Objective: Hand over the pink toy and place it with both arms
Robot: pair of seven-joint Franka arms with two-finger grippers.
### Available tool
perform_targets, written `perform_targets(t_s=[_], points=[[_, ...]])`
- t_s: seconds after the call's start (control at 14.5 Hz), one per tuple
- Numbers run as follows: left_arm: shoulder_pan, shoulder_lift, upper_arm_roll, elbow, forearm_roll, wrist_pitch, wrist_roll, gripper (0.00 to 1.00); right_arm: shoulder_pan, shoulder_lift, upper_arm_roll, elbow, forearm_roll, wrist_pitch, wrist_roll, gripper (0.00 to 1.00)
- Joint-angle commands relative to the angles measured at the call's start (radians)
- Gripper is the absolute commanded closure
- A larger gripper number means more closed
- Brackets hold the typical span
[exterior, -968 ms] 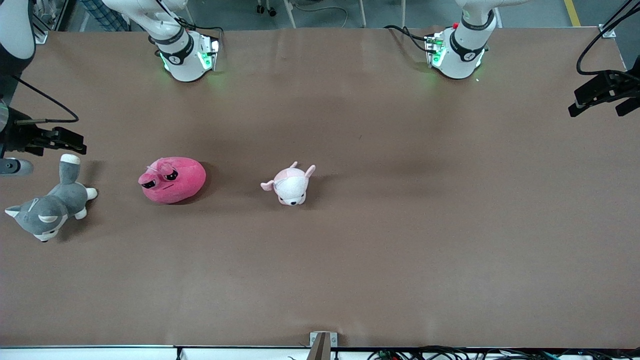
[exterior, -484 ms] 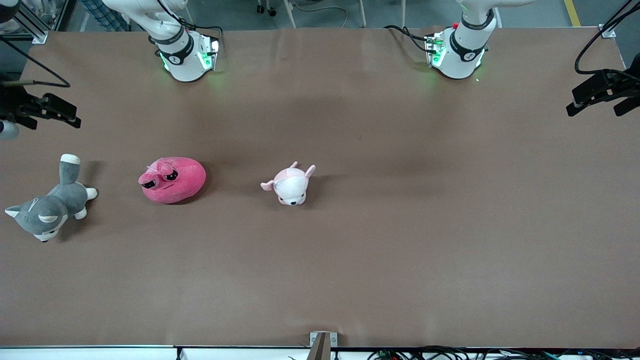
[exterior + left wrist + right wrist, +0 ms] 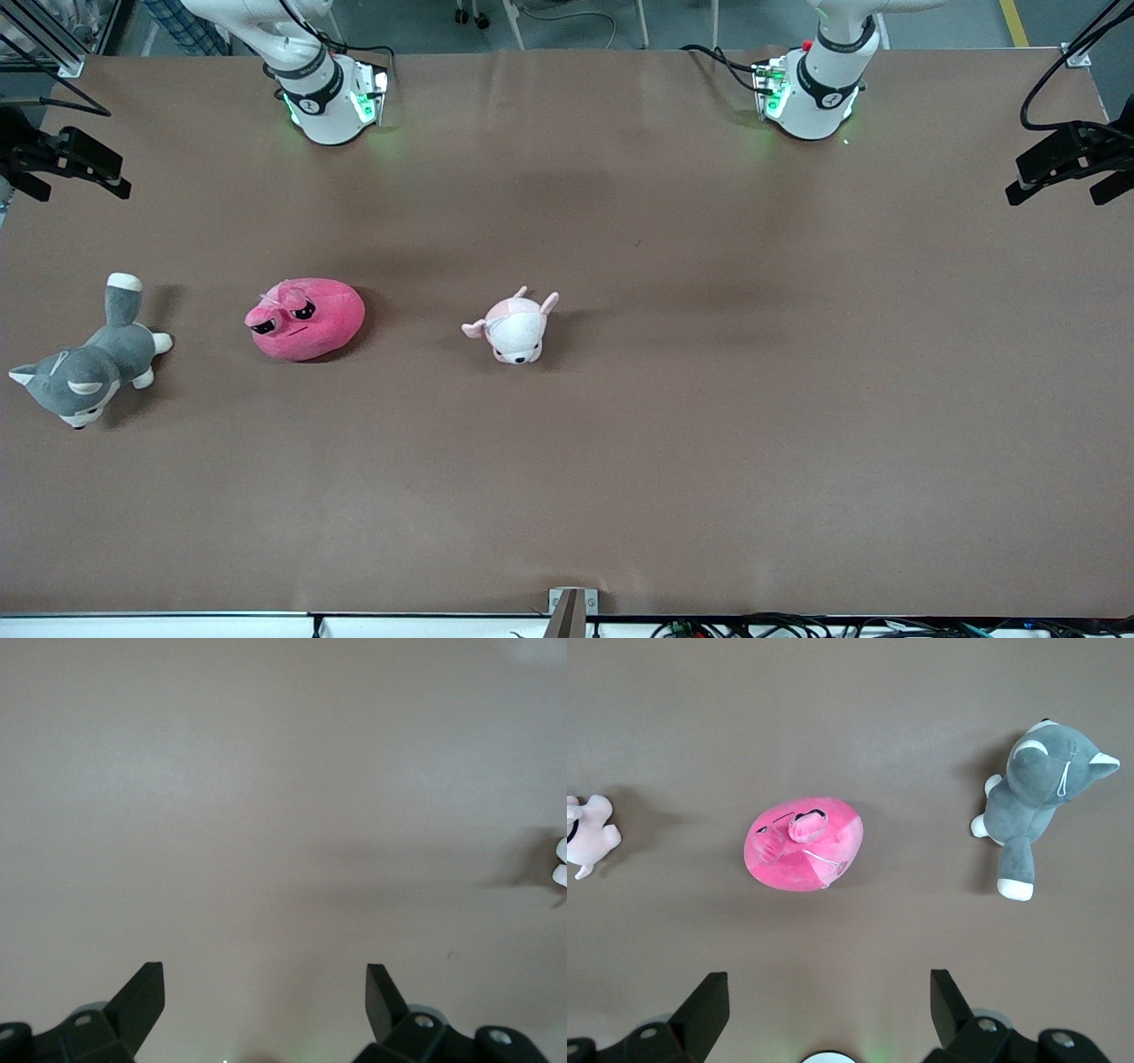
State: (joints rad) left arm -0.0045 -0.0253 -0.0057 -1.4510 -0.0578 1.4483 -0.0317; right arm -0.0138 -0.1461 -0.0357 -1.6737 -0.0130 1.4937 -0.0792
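The pink toy, a hot-pink rounded plush with dark sleepy eyes, lies on the brown table toward the right arm's end. It also shows in the right wrist view. My right gripper is open and empty, up in the air over the table at the right arm's end, well above the toy. Its fingers frame the pink toy far below. My left gripper is open and empty, held high over the left arm's end of the table. Its wrist view shows its fingers over bare table.
A grey cat plush lies beside the pink toy at the right arm's end, also seen in the right wrist view. A pale pink-and-white animal plush lies beside the toy toward the table's middle. The arm bases stand at the back edge.
My right gripper has moved a little higher at the right arm's end. The left gripper has barely moved. The toys have not moved.
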Motion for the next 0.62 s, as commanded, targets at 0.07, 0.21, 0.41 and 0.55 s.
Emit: perform_targets(t_s=[0.07, 0.21, 0.41, 0.55], points=[[-0.008, -0.008, 0.003, 0.009, 0.019, -0.014, 0.010, 0.00, 0.005, -0.029, -0.007, -0.031, 0.021, 0.017, 0.015, 0.00], [-0.006, -0.008, 0.003, 0.009, 0.019, -0.014, 0.010, 0.00, 0.002, -0.029, -0.010, -0.031, 0.033, 0.017, 0.015, 0.00], [-0.005, -0.008, 0.007, 0.009, 0.019, -0.014, 0.013, 0.00, -0.002, -0.027, -0.012, -0.031, 0.033, 0.019, 0.006, 0.00], [-0.005, -0.008, 0.007, 0.009, 0.021, -0.014, 0.013, 0.00, 0.001, -0.027, -0.010, -0.031, 0.033, 0.019, 0.004, 0.00]])
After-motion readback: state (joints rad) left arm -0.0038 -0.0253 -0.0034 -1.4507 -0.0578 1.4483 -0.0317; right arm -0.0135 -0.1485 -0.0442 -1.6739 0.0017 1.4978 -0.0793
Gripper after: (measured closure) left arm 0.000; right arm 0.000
